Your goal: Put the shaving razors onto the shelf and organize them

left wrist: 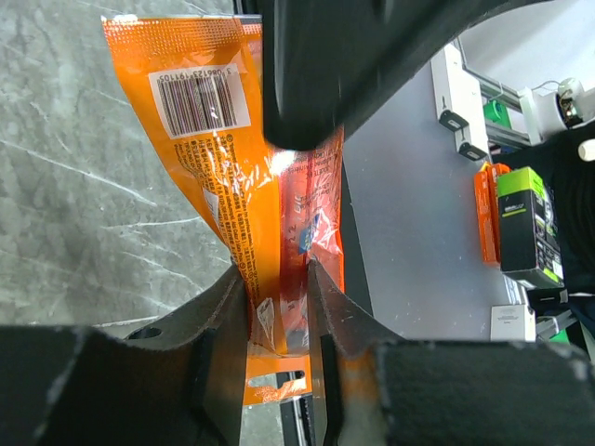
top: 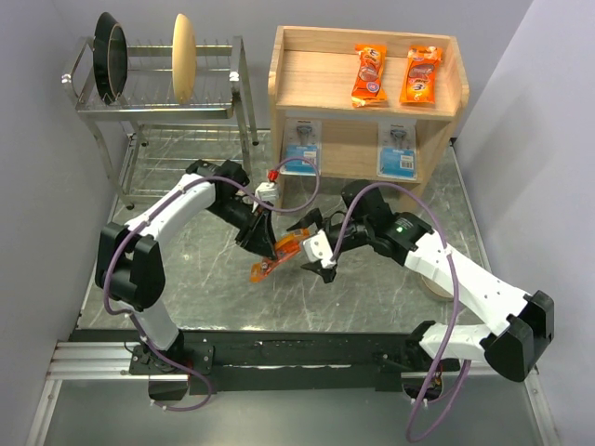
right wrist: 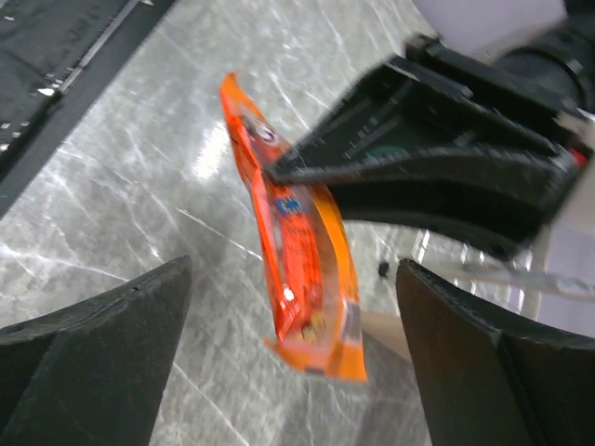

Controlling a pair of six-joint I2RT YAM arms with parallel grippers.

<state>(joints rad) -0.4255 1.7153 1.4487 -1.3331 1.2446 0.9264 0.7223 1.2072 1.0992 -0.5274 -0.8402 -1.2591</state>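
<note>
I am gripping the held orange packet over the counter with the left gripper, its jaws clenched on one end of the packet. The right gripper is hovering just beside it, jaws spread wide and apart from the packet. The shelf is carrying the left upper packet and right upper packet side by side on its top tier, and the left blue card and right blue card in its lower tier.
</note>
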